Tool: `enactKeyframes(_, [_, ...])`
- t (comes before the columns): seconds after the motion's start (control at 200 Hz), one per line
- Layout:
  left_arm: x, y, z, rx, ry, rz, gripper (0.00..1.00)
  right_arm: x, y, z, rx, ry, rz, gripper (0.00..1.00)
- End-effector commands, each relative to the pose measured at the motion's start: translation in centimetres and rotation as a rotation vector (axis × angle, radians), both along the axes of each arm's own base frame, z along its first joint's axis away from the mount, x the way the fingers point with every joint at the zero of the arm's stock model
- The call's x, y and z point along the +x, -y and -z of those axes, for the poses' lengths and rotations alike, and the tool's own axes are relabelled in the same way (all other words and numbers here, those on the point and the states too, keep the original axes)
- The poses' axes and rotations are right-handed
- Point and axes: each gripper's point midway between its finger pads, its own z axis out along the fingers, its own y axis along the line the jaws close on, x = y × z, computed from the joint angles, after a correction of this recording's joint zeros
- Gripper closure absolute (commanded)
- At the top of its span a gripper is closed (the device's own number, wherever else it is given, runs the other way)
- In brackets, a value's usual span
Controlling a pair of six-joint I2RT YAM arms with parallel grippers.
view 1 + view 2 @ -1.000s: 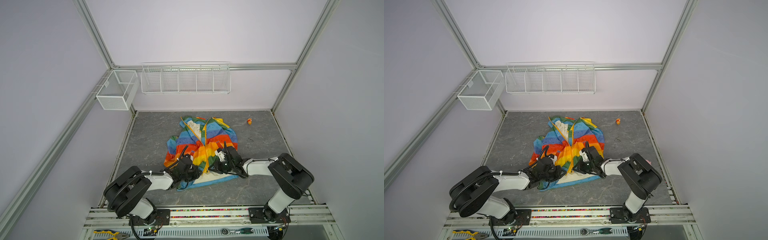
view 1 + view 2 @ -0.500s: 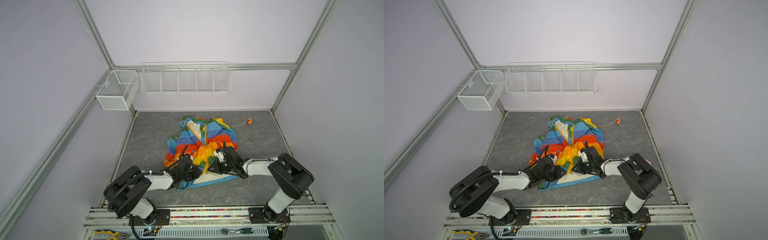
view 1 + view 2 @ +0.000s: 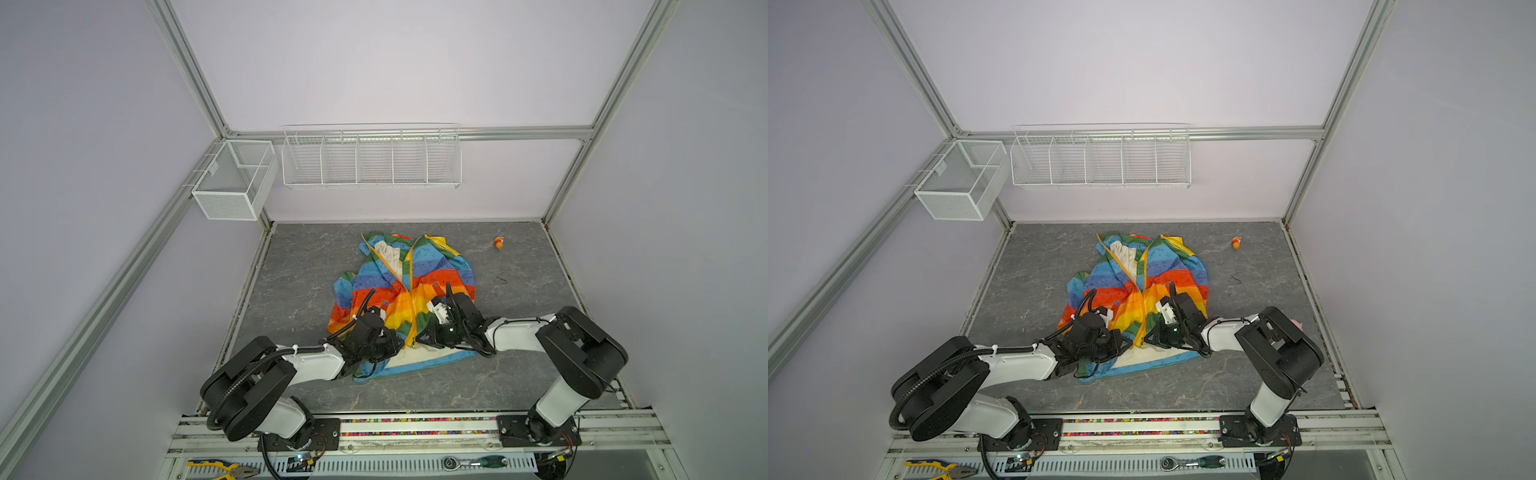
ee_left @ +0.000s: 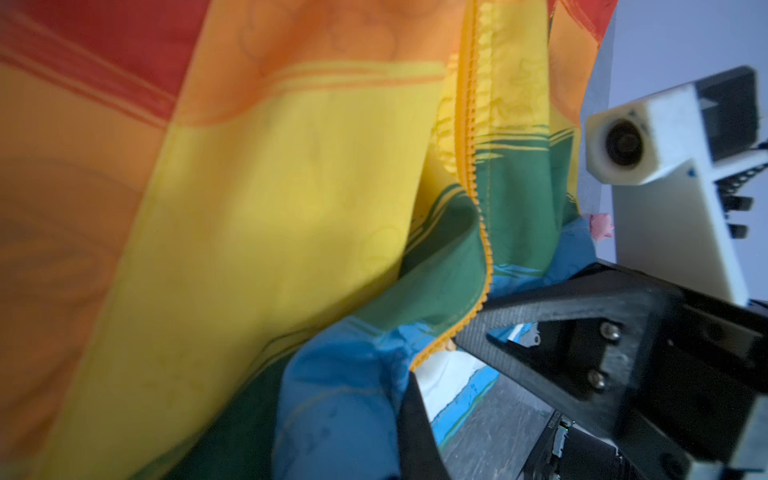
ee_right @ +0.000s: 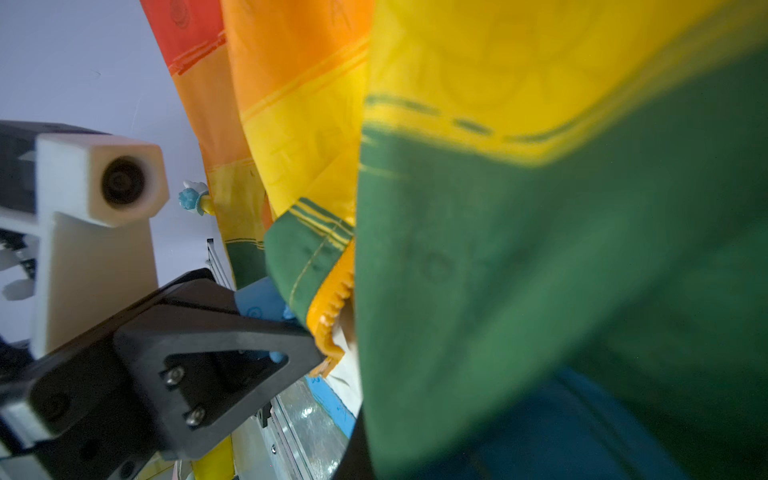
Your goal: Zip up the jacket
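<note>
The rainbow-striped jacket (image 3: 432,274) (image 3: 1167,274) lies crumpled on the grey table, its front open at the top with cream lining showing. Its orange-yellow zipper strip (image 3: 411,291) runs down the middle. Both grippers sit low at the hem end, one on each side of the zipper. My left gripper (image 3: 394,338) (image 3: 1120,343) (image 4: 374,436) is shut on blue and green fabric of the left panel. My right gripper (image 3: 420,337) (image 3: 1147,338) (image 5: 395,436) is shut on green fabric of the right panel. The zipper's bottom end (image 5: 332,316) hangs between the two grippers.
A small orange toy (image 3: 499,242) lies at the back right of the table. Two white wire baskets (image 3: 370,158) (image 3: 232,183) hang on the back and left walls. Pliers (image 3: 220,469) and a ratchet (image 3: 453,462) lie on the front rail.
The right gripper's jaws have closed the last bit on the fabric. Both arms and the jacket have hardly moved.
</note>
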Motion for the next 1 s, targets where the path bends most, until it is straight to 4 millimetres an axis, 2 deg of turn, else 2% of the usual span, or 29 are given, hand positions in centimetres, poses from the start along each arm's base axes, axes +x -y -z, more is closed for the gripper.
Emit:
enactKeyframes(0.0, [1.5,0.1,-3.2,-0.022,0.076,-0.019,1.00,1.0,-0.9,-2.2,0.053,0.072,-0.009,0.93])
enactKeyframes(0.29, [3.6,-1.7,-8.9,-0.034,0.205,-0.043,1.00,3.9,-1.4,-8.1,0.000,0.259,-0.042,0.93])
enactKeyframes(0.365, [4.4,-2.3,-10.5,-0.033,0.260,-0.074,1.00,4.6,-0.8,-8.7,-0.050,0.292,-0.029,0.93])
enactKeyframes(0.385, [4.6,-2.4,-11.0,-0.036,0.278,-0.079,1.00,5.2,-1.1,-9.9,-0.047,0.321,-0.024,0.93])
enactKeyframes(0.545, [5.8,-3.3,-14.4,-0.020,0.374,-0.110,1.00,7.1,-0.3,-12.0,-0.104,0.397,0.029,0.94])
enactKeyframes(0.68, [6.6,-4.5,-16.5,0.057,0.477,-0.132,1.00,8.4,0.4,-15.1,-0.120,0.530,0.082,0.94])
enactKeyframes(0.765, [6.8,-4.8,-18.0,0.092,0.570,-0.103,1.00,9.1,1.0,-16.0,-0.185,0.585,0.070,0.94])
enactKeyframes(0.855, [6.8,-4.8,-19.3,0.102,0.655,-0.075,1.00,9.3,0.8,-16.8,-0.167,0.662,0.045,0.94])
enactKeyframes(0.995, [7.1,-5.4,-20.8,0.147,0.726,-0.079,1.00,10.0,2.5,-17.7,-0.183,0.693,0.152,0.94])
